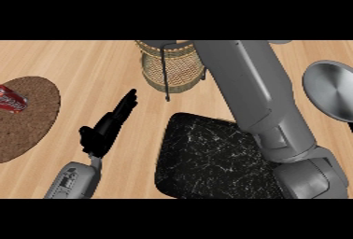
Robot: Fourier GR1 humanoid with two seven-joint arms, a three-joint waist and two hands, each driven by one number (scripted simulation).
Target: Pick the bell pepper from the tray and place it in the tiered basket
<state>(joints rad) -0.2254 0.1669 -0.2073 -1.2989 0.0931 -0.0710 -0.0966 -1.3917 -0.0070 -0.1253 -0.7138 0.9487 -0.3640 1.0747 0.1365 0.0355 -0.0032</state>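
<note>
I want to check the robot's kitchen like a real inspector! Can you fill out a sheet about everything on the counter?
Surface: light wooden counter, looks flat.
Job's things: black marbled tray near the middle, no bell pepper seen on it; wicker tiered basket behind it, partly hidden by the right forearm. The pepper shows nowhere.
Clutter: round brown mat at the left with a red can on it; grey metal frying pan at the right edge.
Hands: left hand open, fingers straight, left of the tray, holding nothing; right hand out of sight past the forearm, near the basket.
Cables: nothing seen.
Surroundings: nothing seen beyond the counter.
</note>
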